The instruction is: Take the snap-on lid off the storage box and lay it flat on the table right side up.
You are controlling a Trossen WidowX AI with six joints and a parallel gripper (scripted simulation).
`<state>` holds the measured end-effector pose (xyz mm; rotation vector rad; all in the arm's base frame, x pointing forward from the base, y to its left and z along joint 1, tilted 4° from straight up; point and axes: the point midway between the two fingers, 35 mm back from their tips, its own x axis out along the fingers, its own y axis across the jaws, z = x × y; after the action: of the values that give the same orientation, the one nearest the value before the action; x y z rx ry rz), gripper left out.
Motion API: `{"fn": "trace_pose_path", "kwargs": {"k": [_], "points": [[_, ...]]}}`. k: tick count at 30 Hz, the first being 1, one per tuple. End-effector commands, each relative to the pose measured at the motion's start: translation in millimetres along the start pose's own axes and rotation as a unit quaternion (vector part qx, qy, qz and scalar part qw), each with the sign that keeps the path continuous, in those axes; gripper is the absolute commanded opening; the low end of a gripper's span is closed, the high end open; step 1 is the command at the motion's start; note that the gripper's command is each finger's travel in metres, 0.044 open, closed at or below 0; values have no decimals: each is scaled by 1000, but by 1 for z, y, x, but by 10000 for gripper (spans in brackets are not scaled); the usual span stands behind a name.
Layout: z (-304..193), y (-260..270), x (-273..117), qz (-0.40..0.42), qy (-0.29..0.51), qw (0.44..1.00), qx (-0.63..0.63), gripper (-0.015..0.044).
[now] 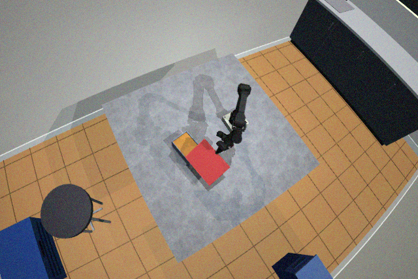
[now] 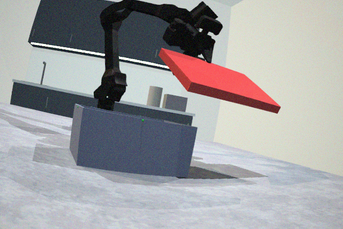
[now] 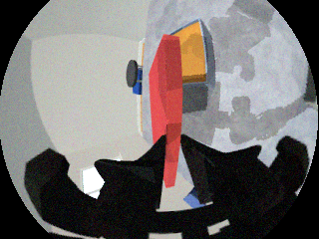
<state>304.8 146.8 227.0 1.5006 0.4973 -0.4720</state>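
The red lid (image 2: 218,83) is already off the box (image 2: 133,143) and hangs in the air, so the first part of the task looks done. It is not level: in the exterior view the edge near the hand is higher and the far edge slopes down, away from the arm. Its top face is turned up. From above, the lid (image 1: 207,163) covers only 1 end of the box, and the orange inside (image 1: 185,144) of the box shows at the other end. So the lid is partly beside the box and partly over it, well above the rim.

The hand (image 2: 203,54) grips the lid at 1 edge, near the middle, with the fingers closed on its thin rim. In the wrist view the lid (image 3: 166,107) runs as a narrow red strip straight out from between the 2 dark fingers, which confirms that it is pinched at the edge and the rest sticks out free.

What is left, in my judgement: to carry the lid fully clear of the box, bring it level, lower it onto the grey worktop (image 2: 83,201) with the top face up, and then release it. The box stands on the worktop with its walls upright; whether it has kept its place I cannot tell. Because the grip is only at 1 edge, the lid may tilt or slip while it goes down.
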Motion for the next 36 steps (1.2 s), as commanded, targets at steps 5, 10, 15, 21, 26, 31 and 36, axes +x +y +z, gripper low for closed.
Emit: {"fn": "trace_pose_path", "kwargs": {"k": [5,10,15,21,26,31,36], "points": [[-17,4,-2,5,0,1000,4,0],[-26,4,-2,5,1,1000,5,0],[-36,3,-3,5,1,1000,5,0],[-48,3,-4,5,1,1000,5,0],[-58,3,-4,5,1,1000,6,0],[-68,2,-5,5,2,1000,6,0],[-78,2,-5,5,2,1000,6,0]]}}
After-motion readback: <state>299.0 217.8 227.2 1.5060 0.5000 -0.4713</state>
